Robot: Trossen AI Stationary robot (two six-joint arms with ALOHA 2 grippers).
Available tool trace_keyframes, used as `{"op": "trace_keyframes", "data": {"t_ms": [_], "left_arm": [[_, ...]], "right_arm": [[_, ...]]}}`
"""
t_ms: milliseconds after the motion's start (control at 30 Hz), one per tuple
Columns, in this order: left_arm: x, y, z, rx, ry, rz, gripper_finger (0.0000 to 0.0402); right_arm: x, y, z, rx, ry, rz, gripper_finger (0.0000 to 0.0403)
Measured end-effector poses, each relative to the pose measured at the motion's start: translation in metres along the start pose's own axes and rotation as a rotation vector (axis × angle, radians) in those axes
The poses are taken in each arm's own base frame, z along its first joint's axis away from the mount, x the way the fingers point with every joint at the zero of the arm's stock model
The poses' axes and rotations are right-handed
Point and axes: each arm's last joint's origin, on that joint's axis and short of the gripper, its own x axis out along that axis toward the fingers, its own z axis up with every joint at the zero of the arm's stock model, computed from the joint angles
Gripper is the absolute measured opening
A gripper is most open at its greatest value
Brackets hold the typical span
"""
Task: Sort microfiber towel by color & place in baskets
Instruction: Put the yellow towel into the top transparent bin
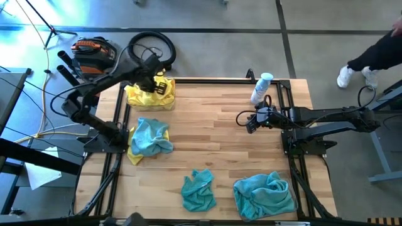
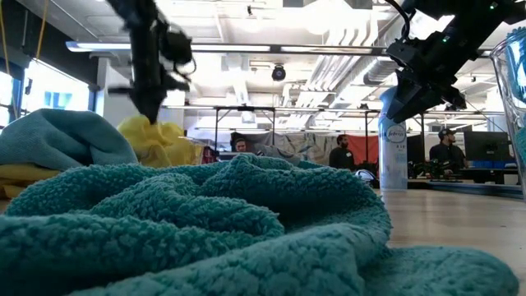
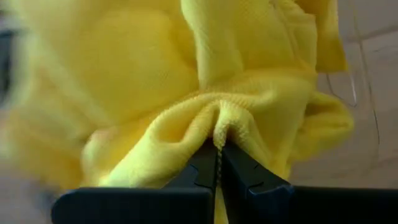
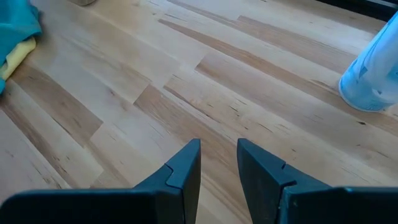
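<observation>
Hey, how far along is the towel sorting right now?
Partly done. One basket near the right front corner holds teal towels. In hand: the left gripper is shut on a yellow towel at the yellow pile. Left: a teal towel lying on a yellow one and a loose teal towel on the table. The right gripper hangs open, empty.

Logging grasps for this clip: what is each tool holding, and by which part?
The left tool pinches a raised fold of a yellow towel. The right tool holds nothing.

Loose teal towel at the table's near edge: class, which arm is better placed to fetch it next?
Right. Its end effector hangs empty over bare table, nearer the teal towel; the left end effector is shut on a yellow towel.
</observation>
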Motion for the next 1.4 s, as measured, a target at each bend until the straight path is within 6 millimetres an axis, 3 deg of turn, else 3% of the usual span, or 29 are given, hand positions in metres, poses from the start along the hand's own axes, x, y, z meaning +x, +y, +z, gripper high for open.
{"op": "trace_keyframes", "data": {"t_ms": [167,267,467,700,1000,1400], "left_arm": [[0.054,0.003,-0.006,-0.120,-0.049,-0.092,0.0000],[0.075,0.003,-0.013,-0.189,-0.023,-0.108,0.0000],[0.102,0.001,-0.023,-0.226,0.063,-0.093,0.0007],[0.121,-0.003,-0.023,-0.237,0.121,-0.090,0.0056],[0.109,-0.002,-0.022,-0.275,0.090,-0.140,0.0094],[0.037,0.010,-0.022,-0.324,-0.049,-0.226,0.0095]], "right_arm": [[0.000,0.000,0.000,-0.001,-0.002,-0.002,0.0099],[0.000,0.000,0.000,-0.001,-0.002,-0.002,0.0099],[0.000,0.000,0.000,-0.001,-0.001,-0.002,0.0099],[0.000,0.000,0.000,0.002,-0.001,-0.001,0.0099],[0.000,0.000,0.000,0.000,-0.001,-0.001,0.0099],[0.000,0.000,0.000,-0.009,0.001,0.001,0.0099]]}}
